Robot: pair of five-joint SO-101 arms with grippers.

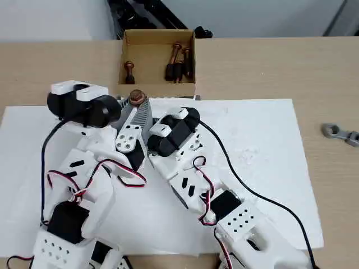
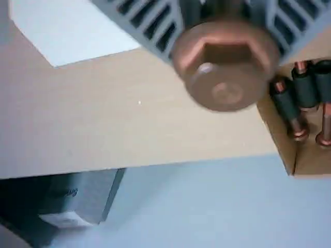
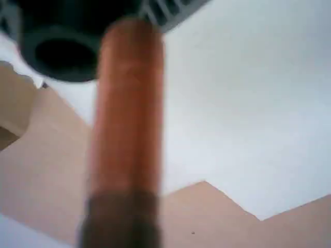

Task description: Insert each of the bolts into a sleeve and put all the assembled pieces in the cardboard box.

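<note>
Showing a copper hex head, the bolt point(image 2: 225, 67) sits between grey jaws.

Left arm point(image 1: 84, 168) and right arm point(image 1: 224, 207) both extended forward, wrists close together.
Left arm rose from the near-left corner, its wrist turned inward. Left tool point(image 2: 225, 15) was clamped on a bolt point(image 2: 225, 67) just under the head, one jaw each side. Right arm ran diagonally from near right, with its wrist point(image 1: 174, 131) just beside the left tool.
</note>
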